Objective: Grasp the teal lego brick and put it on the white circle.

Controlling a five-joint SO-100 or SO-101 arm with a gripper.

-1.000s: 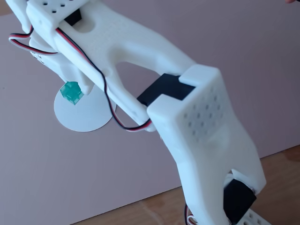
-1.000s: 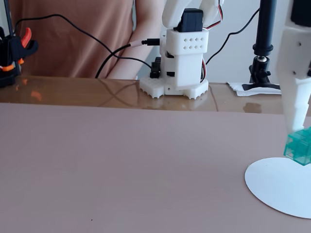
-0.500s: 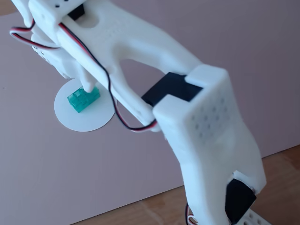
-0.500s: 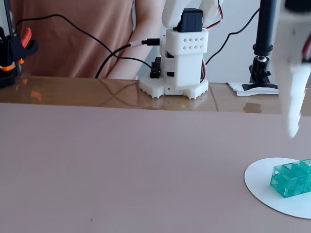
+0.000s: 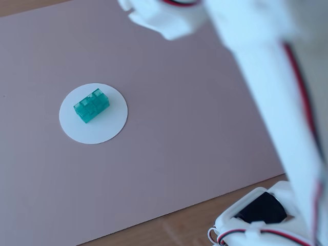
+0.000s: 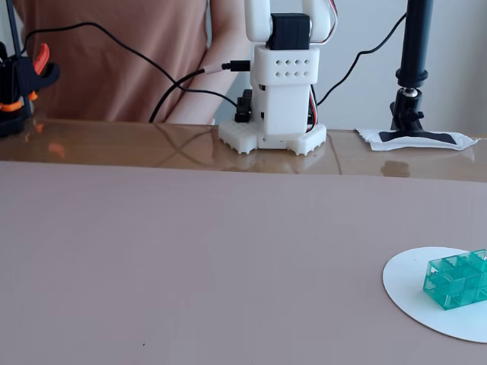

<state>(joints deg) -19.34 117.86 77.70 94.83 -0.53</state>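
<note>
Fingers at the top edge of one fixed view — teal lego brick (image 5: 91,106) atop white circle (image 5: 110,128).

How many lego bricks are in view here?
1. The teal lego brick lies on the white circle, inside its edge, left of centre on the pink mat in a fixed view. No other brick shows, though the arm hides part of the mat.

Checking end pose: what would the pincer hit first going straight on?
Unclear: the pincer is blurred at a fixed view's top edge. It seems aimed left over bare mat, missing the teal lego brick on the white circle.
</note>
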